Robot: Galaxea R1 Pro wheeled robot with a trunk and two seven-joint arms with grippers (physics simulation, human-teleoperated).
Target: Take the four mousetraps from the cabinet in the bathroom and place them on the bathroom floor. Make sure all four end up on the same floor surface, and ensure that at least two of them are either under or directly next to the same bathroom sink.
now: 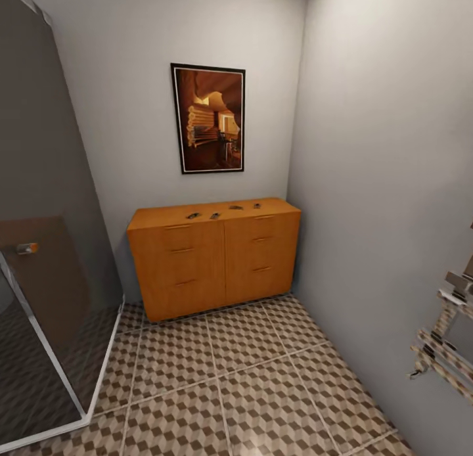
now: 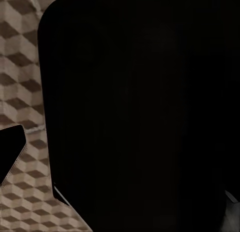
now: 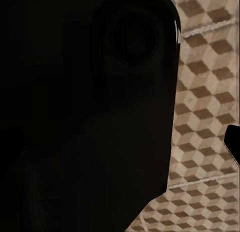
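The orange-brown wooden cabinet (image 1: pixel 217 259) stands against the far wall in the corner, its drawers closed. Several small dark mousetraps lie on its top: one (image 1: pixel 192 215) toward the left, one (image 1: pixel 215 215) beside it, one (image 1: pixel 236 207) past the middle and one (image 1: pixel 257 205) further right. The cube-pattern bathroom floor (image 1: pixel 249 377) stretches from me to the cabinet. In the left wrist view a dark bulk covers most of the picture, with a black finger tip (image 2: pixel 7 154) over floor tiles (image 2: pixel 20 91). The right wrist view has a similar dark bulk and a black finger tip (image 3: pixel 233 142).
A glass shower screen with a white frame (image 1: pixel 46 324) stands on the left. A framed picture (image 1: pixel 208 117) hangs above the cabinet. A chrome towel rail (image 1: pixel 447 351) juts from the grey right wall. Open tiled floor lies in front of the cabinet.
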